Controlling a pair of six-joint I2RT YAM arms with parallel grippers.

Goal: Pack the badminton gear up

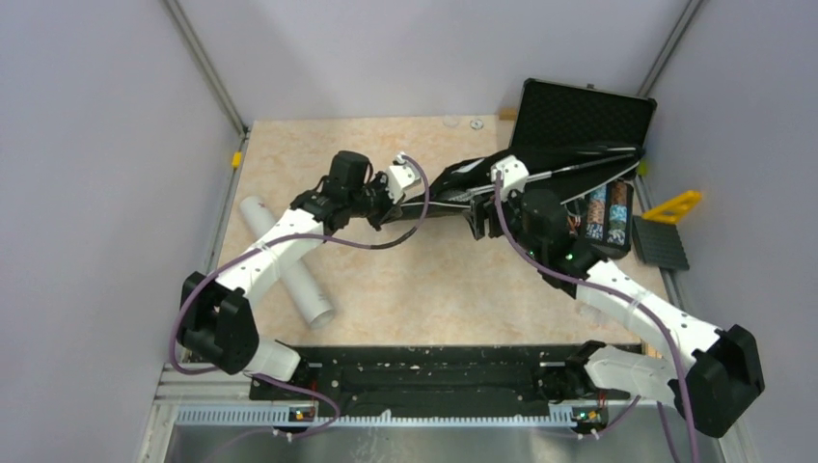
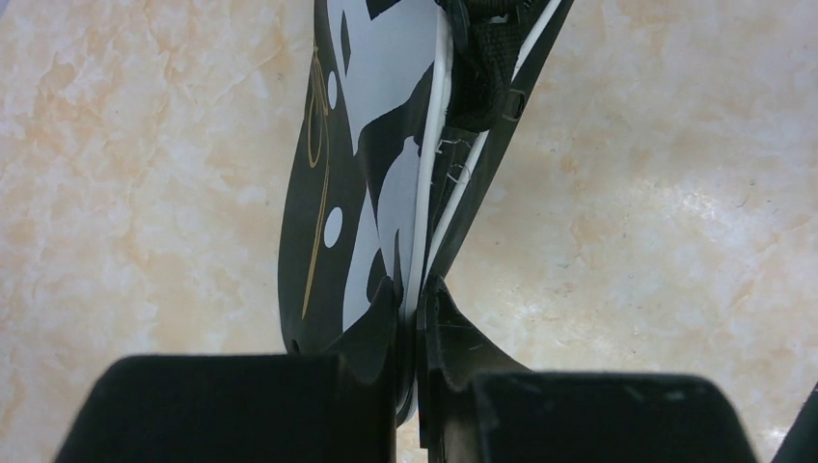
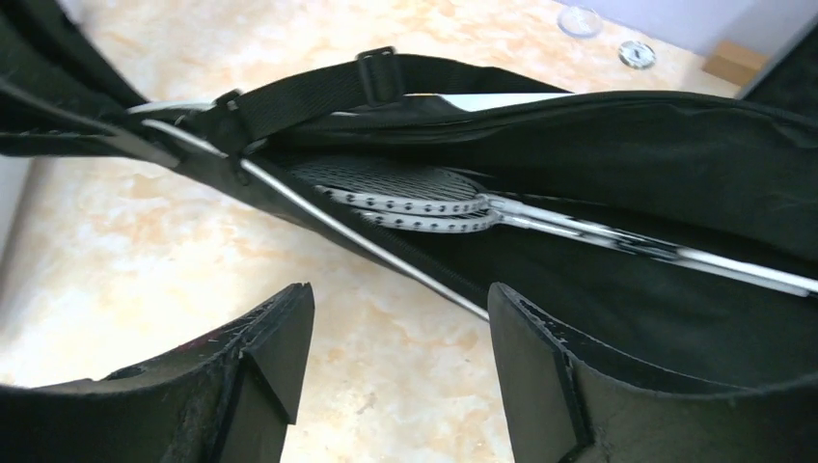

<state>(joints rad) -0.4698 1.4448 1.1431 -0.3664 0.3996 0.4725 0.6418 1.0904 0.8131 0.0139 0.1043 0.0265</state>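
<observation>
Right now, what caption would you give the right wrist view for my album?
Open jaws face the open black bag, two white rackets lying inside.

Robot lab cell — grey panel walls (image 1: 87, 174), aluminium posts (image 1: 205, 66), arms (image 1: 275, 251) mounted on the metal frame in front of the tabletop (image 1: 405, 280).

No lettering on the bag (image 2: 318, 222) can be read.

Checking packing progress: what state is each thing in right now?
Bag: unzipped, mouth open.
Rackets: both inside the bag.
Tube: lying on its side, outside the bag.
Chip case: lid up.
Left hand: shut on the bag's edge.
Right hand: open, empty.
</observation>
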